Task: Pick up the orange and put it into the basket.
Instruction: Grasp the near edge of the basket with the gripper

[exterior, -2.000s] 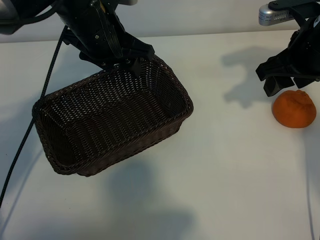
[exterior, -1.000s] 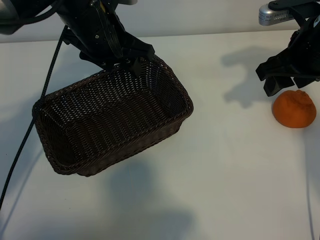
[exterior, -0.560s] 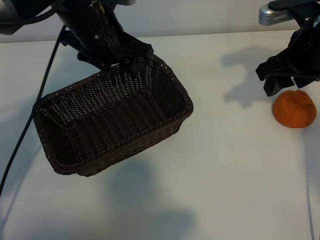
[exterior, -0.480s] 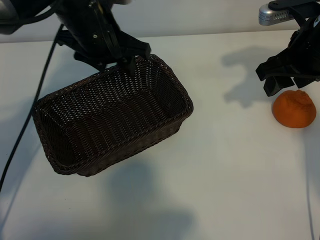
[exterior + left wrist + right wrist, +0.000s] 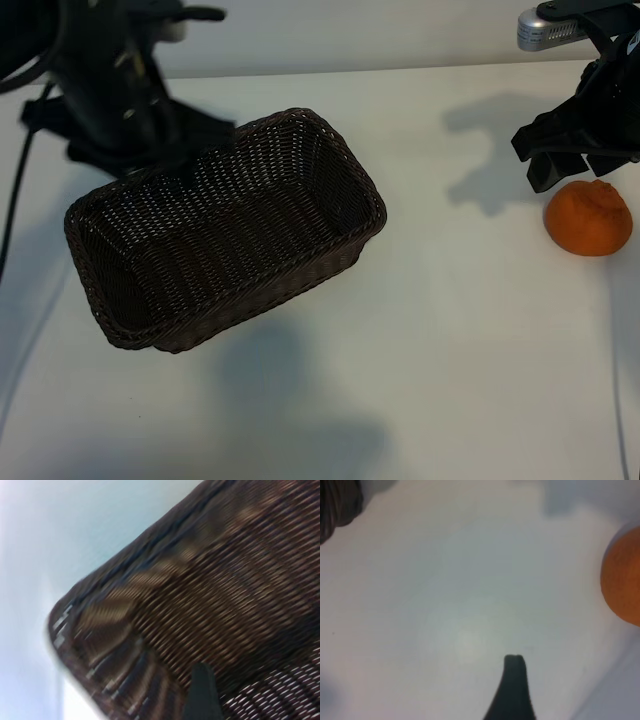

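Left gripper (image 5: pixel 190 150): shifted along basket's (image 5: pixel 330 245) far rim toward the left; jaws wide, empty.
Right gripper (image 5: pixel 572 165): unmoved, wide, empty, beside orange (image 5: pixel 588 218).

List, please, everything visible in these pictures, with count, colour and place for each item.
basket: one, dark brown wicker, left half of the table, empty.
orange: one, orange, on the table at the far right edge, outside the basket.
table: one, white, beneath everything.
cable: one, black, along the left edge.
left gripper: one, black, open, over the basket's rear left rim.
right gripper: one, black, open, just above and behind the orange.
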`<state>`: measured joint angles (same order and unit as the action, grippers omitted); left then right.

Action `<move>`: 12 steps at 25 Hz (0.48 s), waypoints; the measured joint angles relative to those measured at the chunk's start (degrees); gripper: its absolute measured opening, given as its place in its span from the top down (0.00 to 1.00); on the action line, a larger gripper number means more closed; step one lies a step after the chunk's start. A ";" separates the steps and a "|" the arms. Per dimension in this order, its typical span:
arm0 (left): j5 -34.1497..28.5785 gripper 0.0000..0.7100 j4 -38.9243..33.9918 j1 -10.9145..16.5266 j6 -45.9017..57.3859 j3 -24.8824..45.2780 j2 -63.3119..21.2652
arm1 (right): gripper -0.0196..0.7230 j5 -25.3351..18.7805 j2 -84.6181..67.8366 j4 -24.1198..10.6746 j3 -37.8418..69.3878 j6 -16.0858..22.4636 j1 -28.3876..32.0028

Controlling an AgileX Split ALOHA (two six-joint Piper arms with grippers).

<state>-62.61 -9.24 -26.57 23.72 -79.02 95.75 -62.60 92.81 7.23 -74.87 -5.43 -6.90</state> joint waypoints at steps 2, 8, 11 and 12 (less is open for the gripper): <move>0.25 0.19 -1.98 0.00 2.96 3.01 -3.04 | 0.18 0.00 0.00 0.00 0.00 0.00 0.00; 5.25 0.20 -4.12 0.84 12.11 14.22 -10.80 | 0.18 0.00 0.00 0.00 0.00 0.00 0.00; 7.36 0.20 -4.51 3.58 14.23 19.48 -13.45 | 0.18 0.00 0.00 0.00 0.00 0.00 0.00; 8.26 0.20 -4.23 4.66 14.66 20.67 -13.94 | 0.18 0.00 0.00 0.00 0.00 0.00 0.00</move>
<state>-54.35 -13.47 -21.91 38.38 -58.35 81.81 -62.60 92.81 7.23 -74.87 -5.43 -6.90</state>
